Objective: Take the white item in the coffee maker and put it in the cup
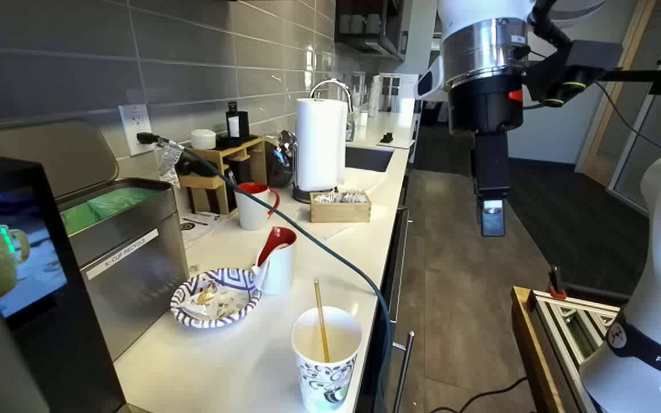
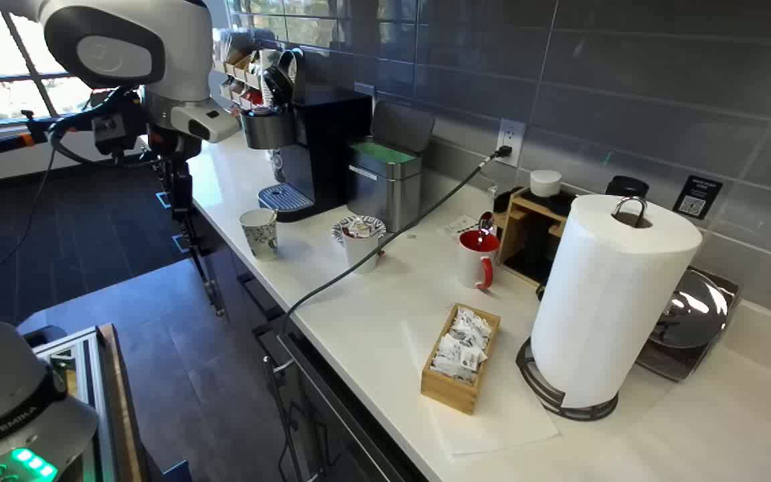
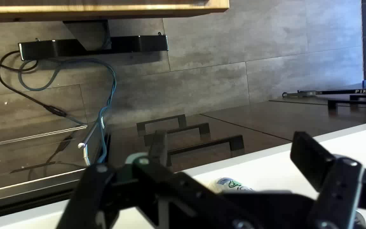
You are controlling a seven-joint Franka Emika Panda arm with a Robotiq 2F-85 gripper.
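Observation:
The coffee maker (image 2: pixel 332 134) is a large black machine at the back of the counter. Its lit screen (image 1: pixel 15 252) shows at the left edge in an exterior view. I cannot make out a white item in it. The cup (image 1: pixel 330 381), white paper with print, stands upright near the counter's front edge with a brown stirrer (image 1: pixel 322 321) in it. It also shows in an exterior view (image 2: pixel 262 235), and partly in the wrist view (image 3: pixel 230 184), behind my gripper linkage. My gripper (image 3: pixel 230 143) is open and empty, fingers wide apart. It hangs pointing down (image 1: pixel 492 218) off the counter's front side.
A patterned bowl (image 1: pixel 233 278) with wrappers and a white-and-red mug (image 1: pixel 279 267) stand near the cup. A steel bin (image 1: pixel 135 229) stands beside the coffee maker. A cable (image 1: pixel 319 244) crosses the counter. A packet box (image 2: pixel 449 388) and paper towels (image 2: pixel 613 301) stand farther along.

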